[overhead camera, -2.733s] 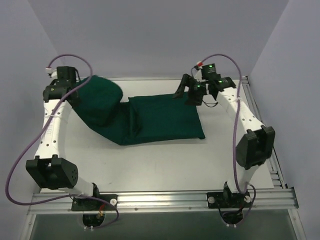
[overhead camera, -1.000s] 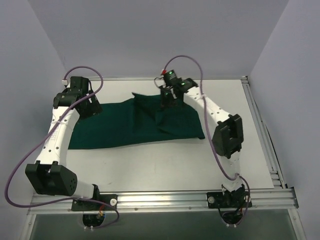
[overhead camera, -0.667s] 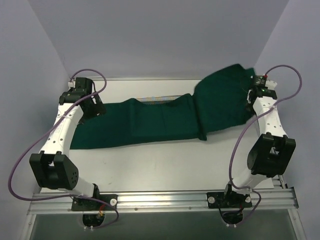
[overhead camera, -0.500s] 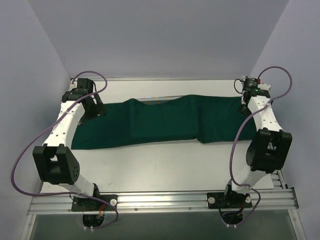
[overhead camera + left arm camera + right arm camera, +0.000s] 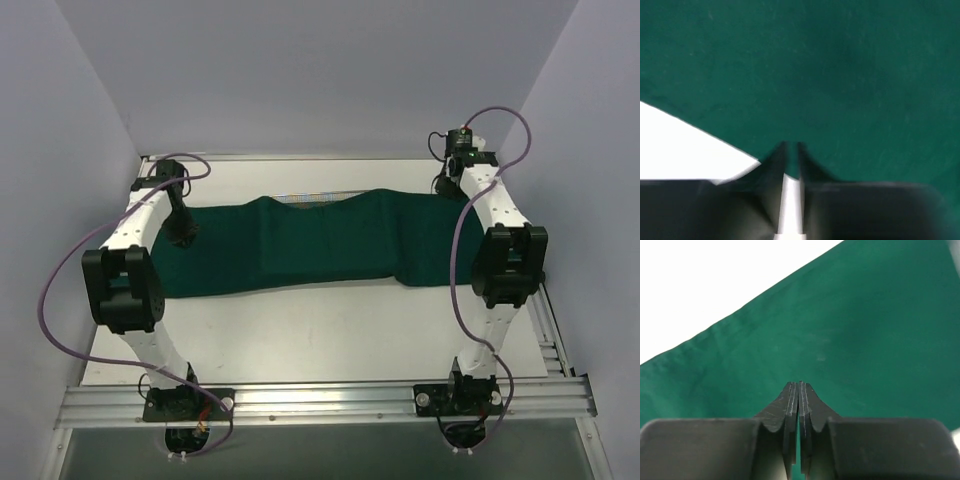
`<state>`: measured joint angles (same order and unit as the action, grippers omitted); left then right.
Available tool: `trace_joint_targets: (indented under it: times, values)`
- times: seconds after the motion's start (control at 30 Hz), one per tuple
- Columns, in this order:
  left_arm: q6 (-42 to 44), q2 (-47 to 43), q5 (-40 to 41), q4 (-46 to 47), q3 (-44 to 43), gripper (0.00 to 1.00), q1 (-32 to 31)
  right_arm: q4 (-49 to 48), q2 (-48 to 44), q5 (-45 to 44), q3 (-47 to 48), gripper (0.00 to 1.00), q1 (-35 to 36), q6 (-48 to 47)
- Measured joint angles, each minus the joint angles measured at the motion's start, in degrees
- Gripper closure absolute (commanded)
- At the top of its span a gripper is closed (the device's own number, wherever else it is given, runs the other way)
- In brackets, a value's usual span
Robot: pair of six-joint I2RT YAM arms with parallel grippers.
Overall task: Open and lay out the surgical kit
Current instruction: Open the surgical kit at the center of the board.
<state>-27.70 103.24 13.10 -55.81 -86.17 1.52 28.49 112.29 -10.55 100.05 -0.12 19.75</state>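
The surgical kit shows as a dark green cloth wrap (image 5: 320, 240) spread in a long band across the table, raised in its middle part. A thin pale strip (image 5: 315, 197) peeks out at the back edge of that raised part. My left gripper (image 5: 183, 234) hangs over the cloth's left end. In the left wrist view its blurred fingertips (image 5: 791, 145) stand a slim gap apart above the cloth's edge (image 5: 840, 75), with white table showing through the gap. My right gripper (image 5: 446, 183) is over the cloth's far right corner, shut and empty above the fabric (image 5: 840, 330) in the right wrist view (image 5: 799, 384).
Bare white table (image 5: 320, 335) lies in front of the cloth. An aluminium rail (image 5: 320, 402) runs along the near edge and another rail (image 5: 520, 220) along the right. Pale walls close in the left, back and right sides.
The right arm carried the cloth's right flap out to the right, laid it flat, let go and shut. The left arm folded back, and its wide-open jaws narrowed to a slim gap.
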Motion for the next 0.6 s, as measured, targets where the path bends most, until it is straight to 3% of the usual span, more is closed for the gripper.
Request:
trace_joint_targets:
  times: [0.27, 0.6]
  values:
    - [0.94, 11.58, -2.01, 0.15, -8.66, 0.98, 1.66, -4.33, 9.27, 10.45, -4.39, 1.0, -0.22, 1.33]
    - [-0.09, 25.33, -4.68, -1.6, -17.86, 0.98, 1.75, -9.75, 11.04, 15.39, -9.14, 1.0, -1.2, 2.29]
